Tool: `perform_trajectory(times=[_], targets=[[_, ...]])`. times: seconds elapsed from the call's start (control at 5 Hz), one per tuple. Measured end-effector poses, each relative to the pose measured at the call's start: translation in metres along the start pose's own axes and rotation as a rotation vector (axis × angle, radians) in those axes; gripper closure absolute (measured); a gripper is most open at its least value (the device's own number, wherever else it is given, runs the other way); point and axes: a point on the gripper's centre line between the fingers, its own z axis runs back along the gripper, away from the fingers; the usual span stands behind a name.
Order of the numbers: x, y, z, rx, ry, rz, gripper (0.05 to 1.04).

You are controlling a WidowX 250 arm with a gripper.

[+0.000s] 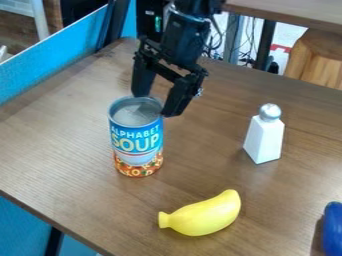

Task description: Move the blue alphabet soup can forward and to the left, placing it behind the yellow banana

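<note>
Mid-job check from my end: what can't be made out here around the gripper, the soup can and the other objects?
All in the camera view:
- Contact between gripper and soup can: unclear from this single slanted angle.
- Can's far side: hidden by its own body.
- Blue object: cut off by the right edge; full shape unknown.
- White shaker: holes in its cap too small to tell.
</note>
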Motion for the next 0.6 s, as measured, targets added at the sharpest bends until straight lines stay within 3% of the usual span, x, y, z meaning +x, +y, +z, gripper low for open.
perform_trajectory(times=[0.2, 0.4, 0.6], targets=[[0.001, 0.008, 0.028, -0.053, -0.106, 0.024, 0.084], [-0.014, 0.014, 0.059, -0.073, -0.235, -0.007, 0.084], [-0.028, 0.009, 0.057, -0.076, -0.24, -0.055, 0.084]])
